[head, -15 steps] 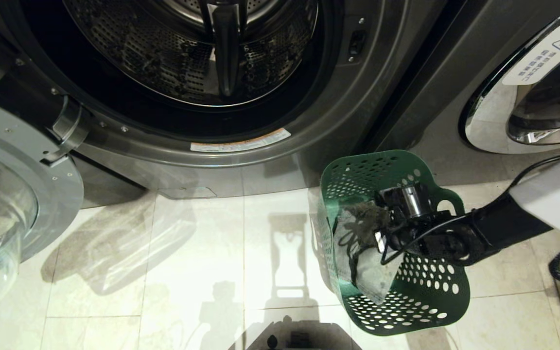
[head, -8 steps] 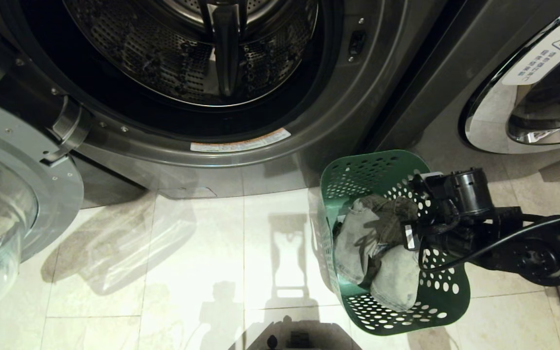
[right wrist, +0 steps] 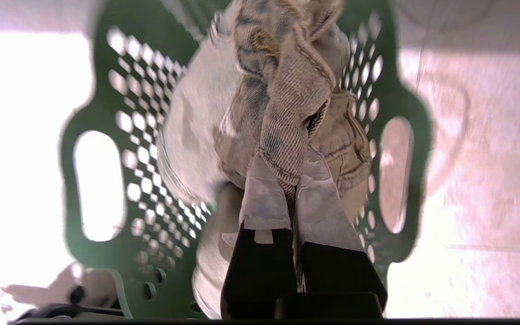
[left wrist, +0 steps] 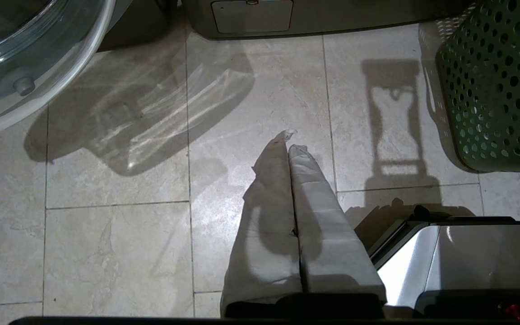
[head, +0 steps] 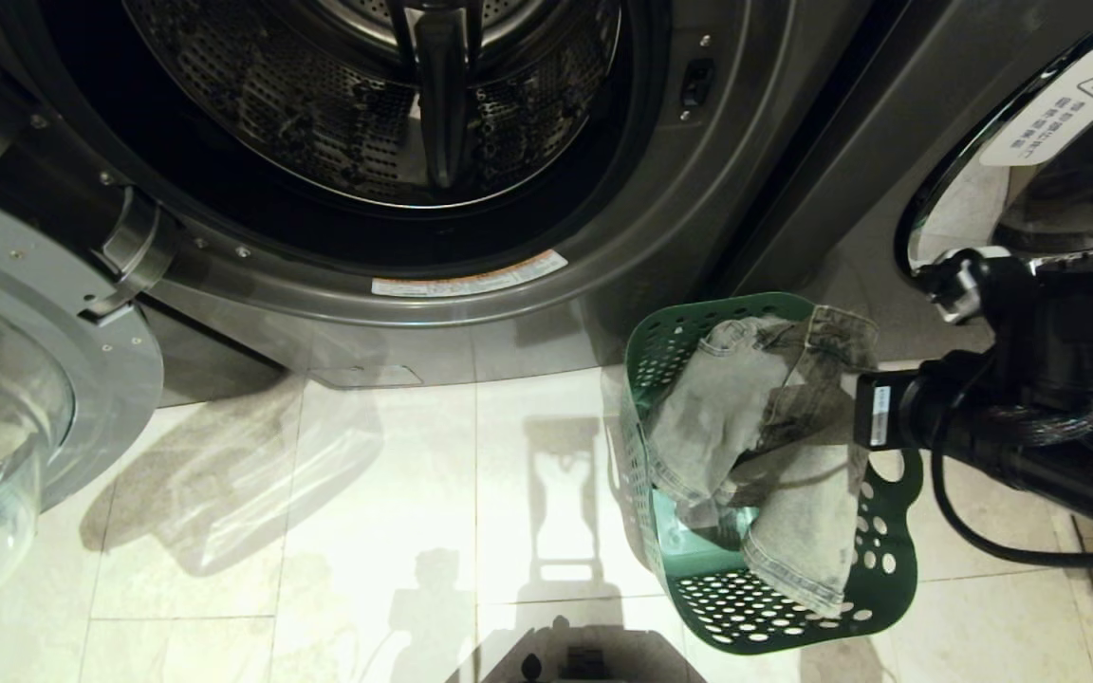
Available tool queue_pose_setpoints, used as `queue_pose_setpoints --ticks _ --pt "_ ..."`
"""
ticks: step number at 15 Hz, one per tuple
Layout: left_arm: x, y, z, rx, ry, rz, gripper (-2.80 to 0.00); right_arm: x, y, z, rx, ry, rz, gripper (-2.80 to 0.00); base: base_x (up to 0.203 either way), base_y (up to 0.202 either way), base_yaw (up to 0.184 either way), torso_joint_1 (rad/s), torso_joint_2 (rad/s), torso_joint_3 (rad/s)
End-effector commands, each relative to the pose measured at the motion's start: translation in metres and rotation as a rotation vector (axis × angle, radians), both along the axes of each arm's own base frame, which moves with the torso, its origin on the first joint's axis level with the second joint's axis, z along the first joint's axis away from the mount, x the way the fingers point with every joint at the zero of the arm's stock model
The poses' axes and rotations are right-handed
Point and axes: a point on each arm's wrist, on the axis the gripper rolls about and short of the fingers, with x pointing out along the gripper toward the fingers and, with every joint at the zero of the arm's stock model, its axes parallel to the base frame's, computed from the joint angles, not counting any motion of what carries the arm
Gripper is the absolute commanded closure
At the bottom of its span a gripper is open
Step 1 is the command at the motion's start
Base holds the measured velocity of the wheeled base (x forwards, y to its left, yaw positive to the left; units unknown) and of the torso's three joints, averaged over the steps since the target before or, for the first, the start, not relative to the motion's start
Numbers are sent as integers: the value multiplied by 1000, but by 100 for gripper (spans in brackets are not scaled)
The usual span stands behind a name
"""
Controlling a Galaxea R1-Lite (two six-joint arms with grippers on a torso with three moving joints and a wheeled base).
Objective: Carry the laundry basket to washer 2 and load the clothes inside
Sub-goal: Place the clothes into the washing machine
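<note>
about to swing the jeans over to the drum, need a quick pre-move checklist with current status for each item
1. Right gripper shut on the denim garment: ok, a fold is pinched between the fingertips.
2. Garment free of the laundry basket: not ok, most of it still hangs inside.
3. Washer door swung open: ok.
4. Drum opening unblocked: ok, nothing across it.
5. Anything else caught up with the denim: cannot tell.
6. Left gripper out of the way: ok, shut and empty over the floor tiles.
</note>
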Motion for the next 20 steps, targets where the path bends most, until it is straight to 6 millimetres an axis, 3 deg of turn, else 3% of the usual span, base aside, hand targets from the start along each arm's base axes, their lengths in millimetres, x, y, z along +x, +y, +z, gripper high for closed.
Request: queue_pose_setpoints --ticks 1,4,8,20 --pt "0 0 0 0 1 0 0 -37 -17 29 58 -124 10 0 0 0 0 0 0 0" --pt "0 0 0 0 1 0 0 -65 -37 45 72 -191 23 0 0 0 0 0 0 0" --pt "0 0 0 0 0 1 0 -91 -48 54 52 -200 30 0 0 0 0 0 0 0" --pt "0 0 0 0 1 1 0 -103 -51 51 59 -168 122 0 0 0 0 0 0 0"
